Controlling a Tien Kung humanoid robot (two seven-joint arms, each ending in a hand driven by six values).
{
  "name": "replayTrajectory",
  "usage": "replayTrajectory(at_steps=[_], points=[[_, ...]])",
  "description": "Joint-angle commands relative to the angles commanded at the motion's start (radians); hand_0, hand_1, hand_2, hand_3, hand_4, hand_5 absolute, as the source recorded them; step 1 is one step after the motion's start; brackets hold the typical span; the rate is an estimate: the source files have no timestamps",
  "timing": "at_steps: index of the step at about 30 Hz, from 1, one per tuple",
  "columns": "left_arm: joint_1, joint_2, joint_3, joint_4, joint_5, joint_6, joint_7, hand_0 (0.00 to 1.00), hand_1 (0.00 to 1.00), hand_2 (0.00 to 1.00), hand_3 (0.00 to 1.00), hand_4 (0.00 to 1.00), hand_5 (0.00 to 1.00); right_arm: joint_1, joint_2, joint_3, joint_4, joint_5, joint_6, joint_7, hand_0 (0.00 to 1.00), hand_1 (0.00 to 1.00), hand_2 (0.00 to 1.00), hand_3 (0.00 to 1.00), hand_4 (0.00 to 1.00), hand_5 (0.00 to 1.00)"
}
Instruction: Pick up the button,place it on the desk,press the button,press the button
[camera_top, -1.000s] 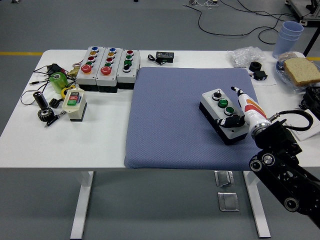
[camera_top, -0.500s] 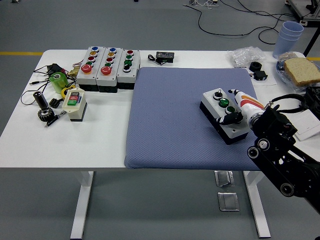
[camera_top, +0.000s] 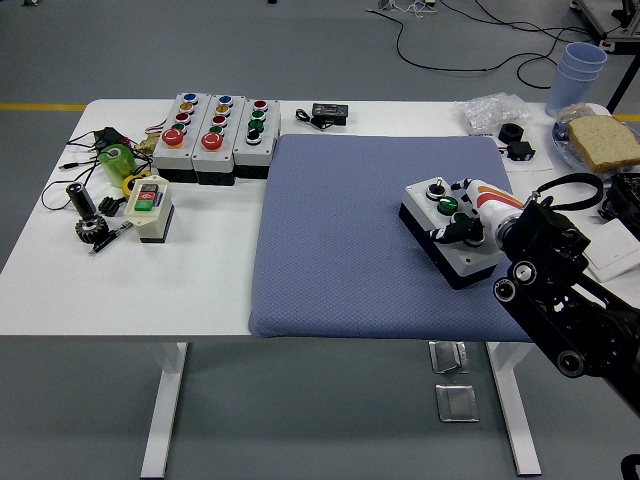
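A grey button box (camera_top: 462, 262) with a black base lies at an angle on the right part of the blue mat (camera_top: 340, 230). Its black selector knob (camera_top: 436, 188) and one green button (camera_top: 447, 205) show at its far end. My right hand (camera_top: 460, 212) lies over the box's right side and middle, touching its top and covering the nearer green button. The black forearm comes in from the lower right. The left arm is out of view.
Three grey control boxes (camera_top: 215, 125) stand at the back left, with a small cream switch box (camera_top: 148, 200) and loose tools (camera_top: 90, 215) nearer. A plate with bread (camera_top: 600, 140), stacked cups (camera_top: 578, 75) and a plastic bag (camera_top: 495, 108) sit at the back right.
My right hand has moved down and turned onto the box's top. The nearer green button is now covered. The box has stayed in place.
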Motion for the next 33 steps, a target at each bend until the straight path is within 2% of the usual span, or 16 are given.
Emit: replayTrajectory(at_steps=[2, 3, 8, 9, 14, 15, 20, 21, 26, 27, 32, 33], points=[[0.000, 0.000, 0.000, 0.000, 0.000, 0.000, 0.000, 0.657, 0.640, 0.659, 0.559, 0.331, 0.850, 0.001, 0.000, -0.002, -0.008, 0.001, 0.005, 0.000, 0.644, 0.534, 0.700, 0.840, 0.947, 0.358], [0.000, 0.000, 0.000, 0.000, 0.000, 0.000, 0.000, 0.655, 0.640, 0.658, 0.560, 0.329, 0.848, 0.002, -0.001, -0.003, -0.014, 0.001, 0.009, 0.000, 0.505, 0.408, 0.602, 0.816, 0.955, 0.369], [-0.001, 0.000, -0.001, 0.000, 0.000, 0.000, 0.000, 0.655, 0.640, 0.658, 0.560, 0.329, 0.848, -0.002, -0.004, -0.002, -0.030, 0.003, 0.016, 0.000, 0.505, 0.408, 0.602, 0.816, 0.955, 0.369], [-0.001, 0.000, 0.001, 0.000, -0.001, 0.000, -0.001, 0.656, 0.640, 0.658, 0.559, 0.330, 0.848, -0.004, -0.003, -0.001, -0.034, 0.000, 0.000, 0.000, 0.418, 0.344, 0.573, 0.770, 0.948, 0.372], [-0.002, 0.000, 0.000, 0.000, 0.000, -0.001, -0.001, 0.656, 0.640, 0.658, 0.559, 0.330, 0.848, -0.009, -0.003, -0.001, -0.042, 0.002, -0.008, 0.000, 0.418, 0.344, 0.573, 0.770, 0.948, 0.372], [-0.002, 0.000, 0.000, 0.000, 0.000, -0.001, -0.001, 0.656, 0.640, 0.658, 0.560, 0.330, 0.847, -0.011, -0.003, 0.000, -0.041, 0.004, -0.010, 0.000, 0.353, 0.298, 0.545, 0.769, 0.941, 0.365], [-0.002, 0.000, 0.000, 0.000, -0.001, -0.002, -0.001, 0.656, 0.640, 0.658, 0.560, 0.330, 0.847, -0.010, -0.005, 0.008, -0.043, 0.001, 0.029, 0.000, 0.353, 0.298, 0.545, 0.769, 0.941, 0.365], [-0.002, 0.000, 0.000, 0.000, -0.001, -0.002, -0.001, 0.655, 0.640, 0.657, 0.560, 0.332, 0.850, -0.009, -0.006, 0.008, -0.044, 0.001, 0.033, 0.000, 0.267, 0.247, 0.491, 0.697, 0.934, 0.363], [-0.002, 0.000, -0.001, 0.000, 0.001, -0.002, -0.001, 0.655, 0.640, 0.657, 0.560, 0.332, 0.850, 0.000, -0.013, -0.010, -0.046, -0.015, 0.047, 0.000, 0.267, 0.247, 0.491, 0.697, 0.934, 0.363], [-0.002, 0.000, -0.001, 0.000, 0.001, -0.002, -0.001, 0.654, 0.640, 0.657, 0.560, 0.331, 0.850, 0.002, -0.015, -0.014, -0.047, -0.017, 0.046, 0.000, 0.195, 0.198, 0.450, 0.653, 0.928, 0.376], [-0.003, 0.000, -0.001, 0.000, -0.002, -0.002, -0.001, 0.654, 0.640, 0.657, 0.560, 0.331, 0.850, 0.026, -0.042, -0.068, -0.060, -0.017, 0.049, 0.000, 0.195, 0.198, 0.450, 0.653, 0.928, 0.376], [-0.003, 0.000, -0.001, 0.000, -0.002, -0.002, -0.001, 0.654, 0.640, 0.657, 0.560, 0.332, 0.852, 0.028, -0.044, -0.073, -0.060, -0.017, 0.050, 0.000, 0.128, 0.168, 0.416, 0.580, 0.926, 0.377]])
